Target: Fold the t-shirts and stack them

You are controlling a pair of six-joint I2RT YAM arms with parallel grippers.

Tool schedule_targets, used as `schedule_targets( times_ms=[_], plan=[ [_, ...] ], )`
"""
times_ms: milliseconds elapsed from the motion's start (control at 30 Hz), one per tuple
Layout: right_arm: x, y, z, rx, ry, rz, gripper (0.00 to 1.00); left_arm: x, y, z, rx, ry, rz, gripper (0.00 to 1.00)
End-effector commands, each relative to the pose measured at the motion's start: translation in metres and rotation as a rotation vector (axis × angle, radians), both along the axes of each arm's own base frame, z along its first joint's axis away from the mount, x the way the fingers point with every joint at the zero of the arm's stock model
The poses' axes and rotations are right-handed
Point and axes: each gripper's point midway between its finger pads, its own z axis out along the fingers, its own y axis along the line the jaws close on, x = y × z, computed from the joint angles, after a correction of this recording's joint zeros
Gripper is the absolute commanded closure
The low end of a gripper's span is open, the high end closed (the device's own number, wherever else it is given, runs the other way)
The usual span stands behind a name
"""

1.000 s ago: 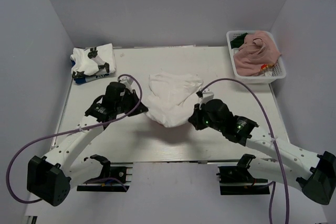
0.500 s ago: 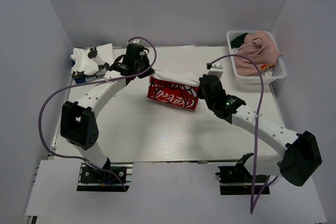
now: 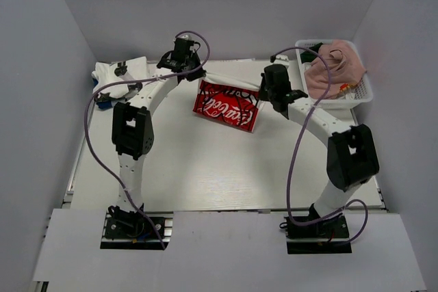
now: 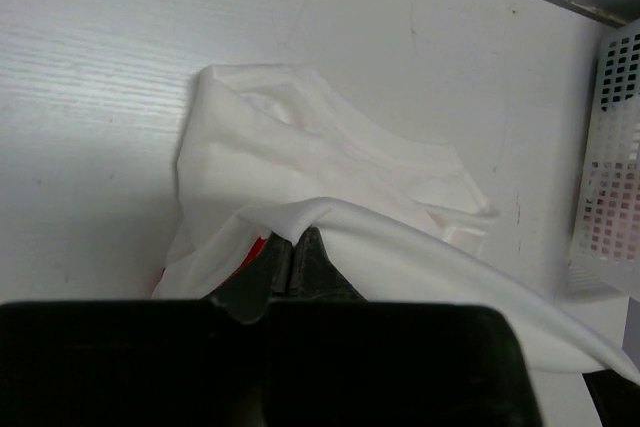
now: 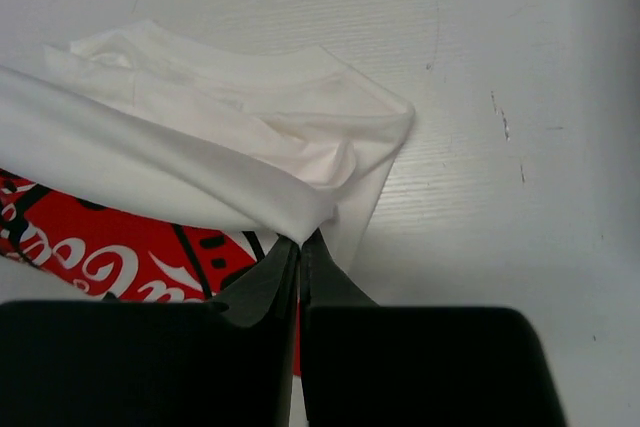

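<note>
A folded white t-shirt (image 3: 118,78) lies well left of the left pincer (image 3: 196,73). That pincer's jaws are clamped on the top edge of the Coca-Cola t-shirt (image 3: 226,106). The cloth stretches rightward to the right pincer (image 3: 264,91), which pinches the same edge, and the red print hangs below both. A second ago the shirt was a white heap nearer the arm bases; both pincers have since carried it farther back.

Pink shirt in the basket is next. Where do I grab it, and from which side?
Pinch the raised fold at the crest of the pink shirt, coming straight down from above. It is heaped higher than the rim of the basket, whose walls would likely block a sideways approach. The crest is the loose cloth standing clear.
</note>
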Motion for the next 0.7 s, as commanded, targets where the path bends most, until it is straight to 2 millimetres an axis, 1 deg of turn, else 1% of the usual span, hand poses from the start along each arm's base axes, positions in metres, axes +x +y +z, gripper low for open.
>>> schedule_targets(
  times_ms=[0, 33, 67, 100, 133, 167, 200, 233, 267, 300, 333, 367, 400, 433, 467, 500, 533, 567, 600, 633, 667],
  plan=[
    [0.032, -0.017, -0.007, 0.011, 0.016, -0.024, 1.00, 0.038, 0.016, 0.002, 0.001, -0.066, 0.011, 0.96],
    [0.039, -0.017, -0.004, 0.030, 0.012, -0.030, 1.00, 0.048, 0.011, 0.008, -0.036, -0.092, -0.018, 0.96],
    [0.051, -0.024, -0.027, 0.030, 0.066, -0.049, 1.00, 0.052, 0.003, 0.004, -0.053, -0.102, -0.053, 0.94],
    [0.057, -0.026, -0.046, 0.025, 0.101, -0.061, 1.00, 0.062, -0.004, 0.007, -0.091, -0.142, -0.101, 0.82],
    [0.072, -0.022, -0.044, 0.047, 0.095, -0.068, 1.00, 0.071, -0.011, -0.004, -0.102, -0.159, -0.134, 0.66],
    [0.074, -0.025, -0.054, 0.081, 0.143, -0.068, 1.00, 0.079, -0.017, -0.001, -0.114, -0.196, -0.158, 0.24],
    [0.078, -0.024, -0.058, 0.091, 0.158, -0.064, 0.93, 0.082, -0.018, -0.003, -0.134, -0.198, -0.182, 0.00],
    [0.094, -0.021, -0.044, 0.101, 0.134, -0.062, 0.31, 0.088, -0.024, 0.008, -0.154, -0.229, -0.207, 0.00],
    [0.097, -0.015, -0.048, 0.095, 0.149, -0.022, 0.10, 0.092, -0.022, -0.003, -0.159, -0.216, -0.210, 0.00],
    [0.096, -0.009, -0.044, 0.094, 0.155, -0.007, 0.10, 0.088, -0.026, -0.005, -0.173, -0.201, -0.236, 0.00],
    [0.101, -0.005, -0.032, 0.106, 0.125, 0.006, 0.10, 0.088, -0.027, -0.006, -0.178, -0.206, -0.244, 0.00],
    [0.098, 0.008, -0.017, 0.141, 0.104, 0.075, 0.10, 0.084, -0.029, 0.006, -0.191, -0.223, -0.263, 0.00],
    [0.099, 0.014, -0.012, 0.162, 0.075, 0.099, 0.10, 0.082, -0.031, 0.012, -0.193, -0.241, -0.280, 0.00],
    [0.096, 0.017, -0.011, 0.176, 0.074, 0.113, 0.10, 0.079, -0.029, 0.006, -0.181, -0.231, -0.286, 0.00],
    [0.088, 0.019, -0.001, 0.187, 0.056, 0.136, 0.10, 0.073, -0.036, 0.009, -0.182, -0.234, -0.312, 0.00],
    [0.082, 0.024, -0.006, 0.191, 0.063, 0.148, 0.10, 0.071, -0.041, 0.016, -0.160, -0.257, -0.330, 0.00],
    [0.076, 0.030, 0.001, 0.212, 0.057, 0.180, 0.10, 0.067, -0.038, 0.007, -0.140, -0.220, -0.325, 0.00],
    [0.066, 0.033, -0.012, 0.207, 0.088, 0.196, 0.10, 0.061, -0.043, 0.008, -0.140, -0.210, -0.334, 0.00],
    [0.064, 0.034, -0.005, 0.214, 0.069, 0.204, 0.10, 0.058, -0.042, 0.008, -0.139, -0.205, -0.333, 0.00],
    [0.060, 0.041, 0.002, 0.219, 0.053, 0.227, 0.10, 0.053, -0.042, 0.008, -0.137, -0.211, -0.346, 0.00],
    [0.052, 0.046, -0.008, 0.217, 0.065, 0.242, 0.10, 0.049, -0.045, 0.007, -0.134, -0.213, -0.348, 0.00]
  ],
)
